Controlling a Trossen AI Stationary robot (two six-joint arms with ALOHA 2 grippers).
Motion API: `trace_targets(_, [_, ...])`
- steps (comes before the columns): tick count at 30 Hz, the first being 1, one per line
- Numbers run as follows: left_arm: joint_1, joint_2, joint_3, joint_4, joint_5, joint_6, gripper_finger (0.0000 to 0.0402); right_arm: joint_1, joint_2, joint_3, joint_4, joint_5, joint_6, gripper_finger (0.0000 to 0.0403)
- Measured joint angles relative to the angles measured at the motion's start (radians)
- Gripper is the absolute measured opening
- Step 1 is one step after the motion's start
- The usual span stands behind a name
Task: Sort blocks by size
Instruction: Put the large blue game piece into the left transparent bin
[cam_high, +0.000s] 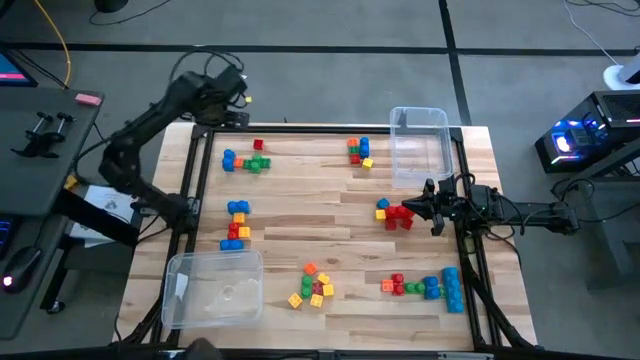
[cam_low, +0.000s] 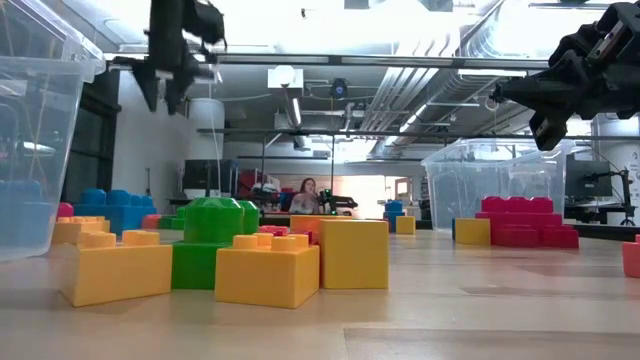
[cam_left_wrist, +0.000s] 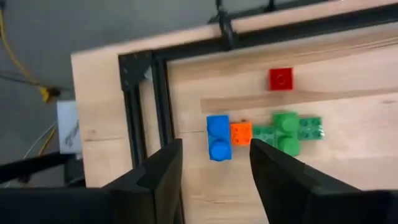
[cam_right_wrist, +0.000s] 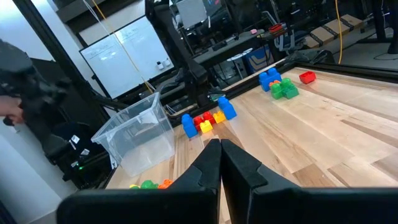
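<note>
A: What do the blocks look like, and where are they?

B: They are small plastic toy blocks (cam_high: 245, 161) in red, blue, green, yellow and orange, with round studs on top, lying in loose clusters on a pale wooden table (cam_high: 330, 225). Some are longer bricks, some tiny cubes. Taking the overhead view as a clock face: at ten o'clock, a blue brick (cam_left_wrist: 218, 137) touches an orange cube (cam_left_wrist: 240, 133), which touches a green group (cam_left_wrist: 289, 129), with a lone red cube (cam_left_wrist: 281, 79) a little apart. At twelve, a small mixed cluster (cam_high: 359, 150) sits just beside a clear plastic bin (cam_high: 420, 146). At nine, a blue, red and yellow pile (cam_high: 236, 222). At six, yellow, orange, green and red pieces (cam_high: 312, 286). At five, a row of red, green and blue bricks (cam_high: 428, 285). At three, red bricks with a blue and yellow piece (cam_high: 396, 213).

A: And the bins?

B: The second clear bin (cam_high: 213, 288) stands at seven o'clock. Neither holds blocks.

A: What are the claws doing?

B: The left gripper (cam_left_wrist: 214, 163) hangs above the table's ten o'clock corner, over the blue and orange pieces, fingers parted about halfway and gripping nothing. The right gripper (cam_high: 432, 207) is at three o'clock, just beside the red bricks, its fingers pressed together and empty.

A: Anything beyond the table?

B: From table height, a person (cam_low: 305, 196) sits far back in the room.
</note>
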Motion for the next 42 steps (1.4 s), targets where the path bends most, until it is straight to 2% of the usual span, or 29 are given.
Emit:
trace_targets(7, [0.001, 0.072, -0.2, 0.096, 0.002, 0.015, 0.0182, 0.0, 0.0, 0.0, 0.0, 0.0, 0.0, 0.0005])
trace_targets(13, [0.034, 0.051, -0.413, 0.273, 0.073, 0.003, 0.0182, 0.0, 0.0, 0.0, 0.0, 0.0, 0.0, 0.0005])
trace_targets(18, [0.054, 0.032, -0.526, 0.409, 0.104, -0.011, 0.0182, 0.0, 0.0, 0.0, 0.0, 0.0, 0.0, 0.0005])
trace_targets(20, [0.063, 0.033, -0.55, 0.433, 0.124, -0.004, 0.0182, 0.0, 0.0, 0.0, 0.0, 0.0, 0.0, 0.0005])
trace_targets(25, [0.091, 0.032, -0.569, 0.5, 0.088, -0.008, 0.0182, 0.0, 0.0, 0.0, 0.0, 0.0, 0.0, 0.0005])
trace_targets(29, [0.124, 0.039, -0.59, 0.548, 0.143, 0.013, 0.0182, 0.0, 0.0, 0.0, 0.0, 0.0, 0.0, 0.0005])
trace_targets(42, [0.132, 0.085, -0.594, 0.579, 0.159, 0.006, 0.0182, 0.0, 0.0, 0.0, 0.0, 0.0, 0.0, 0.0005])
